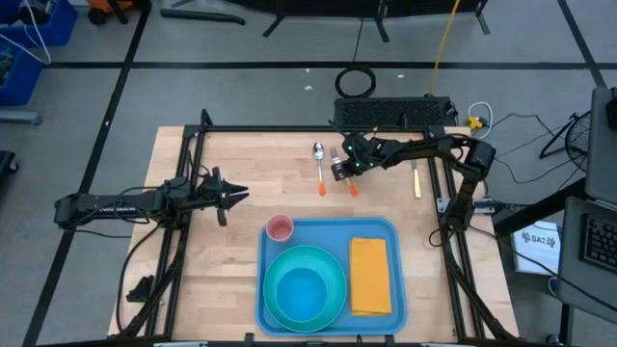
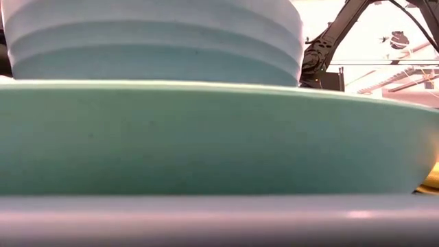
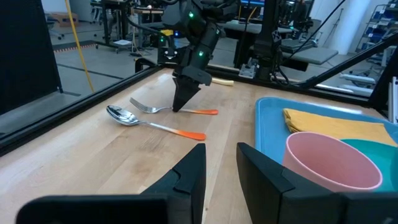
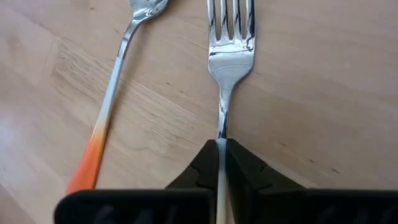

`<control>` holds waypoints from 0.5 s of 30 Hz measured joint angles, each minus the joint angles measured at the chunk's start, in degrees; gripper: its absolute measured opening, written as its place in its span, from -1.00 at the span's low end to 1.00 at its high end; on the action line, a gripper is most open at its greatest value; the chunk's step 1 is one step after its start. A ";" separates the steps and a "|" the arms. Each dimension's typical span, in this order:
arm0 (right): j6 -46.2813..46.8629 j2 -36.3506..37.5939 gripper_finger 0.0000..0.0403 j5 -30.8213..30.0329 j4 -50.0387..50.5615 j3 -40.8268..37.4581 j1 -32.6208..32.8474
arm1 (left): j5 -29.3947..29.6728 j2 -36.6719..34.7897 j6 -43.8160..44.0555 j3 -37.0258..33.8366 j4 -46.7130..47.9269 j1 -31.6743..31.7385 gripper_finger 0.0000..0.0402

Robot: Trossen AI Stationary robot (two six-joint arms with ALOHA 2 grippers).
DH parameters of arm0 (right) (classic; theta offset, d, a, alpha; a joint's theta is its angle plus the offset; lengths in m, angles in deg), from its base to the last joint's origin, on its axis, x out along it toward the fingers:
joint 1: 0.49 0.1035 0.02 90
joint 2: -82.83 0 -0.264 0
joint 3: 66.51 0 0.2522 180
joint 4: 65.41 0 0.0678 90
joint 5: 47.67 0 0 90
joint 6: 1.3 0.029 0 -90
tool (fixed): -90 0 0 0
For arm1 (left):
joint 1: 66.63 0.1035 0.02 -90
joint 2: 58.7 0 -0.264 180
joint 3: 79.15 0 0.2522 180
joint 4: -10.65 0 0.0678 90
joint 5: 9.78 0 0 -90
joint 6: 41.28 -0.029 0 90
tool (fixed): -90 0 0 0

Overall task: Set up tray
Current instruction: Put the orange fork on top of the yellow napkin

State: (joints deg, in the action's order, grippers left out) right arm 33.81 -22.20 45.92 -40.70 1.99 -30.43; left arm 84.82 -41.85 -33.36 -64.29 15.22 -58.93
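The tray (image 1: 328,236) lacks the fork (image 4: 231,37), which the right gripper (image 4: 222,144) clenches by its handle; it should lift straight, while the left gripper (image 3: 221,163) waits part-open.

Low view nearly all blocked by teal plate (image 2: 206,137) w/ bowl (image 2: 151,34) on top. Fork (image 4: 230,37) handle hidden btwn right jaws; spoon (image 4: 115,81) bowl cut off at 12 o'clock.

Pale wood tabletop (image 1: 241,159) under me, framed by black rails. Beyond its far edge: grey floor (image 1: 241,43) crossed by dark tape lines, a coiled black cable (image 1: 356,82), a yellow cord (image 1: 445,39). Blue bin (image 1: 39,29) off the far left corner. Bright room lighting.
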 joint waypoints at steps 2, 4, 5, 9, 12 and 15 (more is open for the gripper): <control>-1.35 0.59 -0.98 -0.30 -0.08 0.00 0.11 | 0.00 0.00 0.00 0.00 0.00 -0.02 -0.54; -2.34 1.47 -0.98 -0.36 -0.18 0.00 0.51 | 0.00 0.01 0.00 0.00 0.01 -0.02 -0.54; -3.17 2.29 -0.98 -0.58 -0.16 0.00 0.91 | 0.00 0.01 0.00 0.00 0.03 -0.02 -0.54; -5.29 7.37 -1.00 -0.85 3.07 -0.52 3.58 | 0.00 0.00 0.00 -0.02 0.01 -0.02 -0.54; -6.20 13.22 -0.99 -3.25 3.88 -0.32 6.51 | 0.01 0.01 0.00 -0.02 0.06 -0.02 -0.54; -5.97 19.57 -0.99 -5.31 6.83 -0.26 10.58 | 0.00 0.01 0.00 -0.02 0.02 -0.01 -0.54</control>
State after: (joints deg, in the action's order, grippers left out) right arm 27.84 -2.63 40.60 -33.87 1.73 -19.85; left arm 84.82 -41.84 -33.36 -64.31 15.24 -58.94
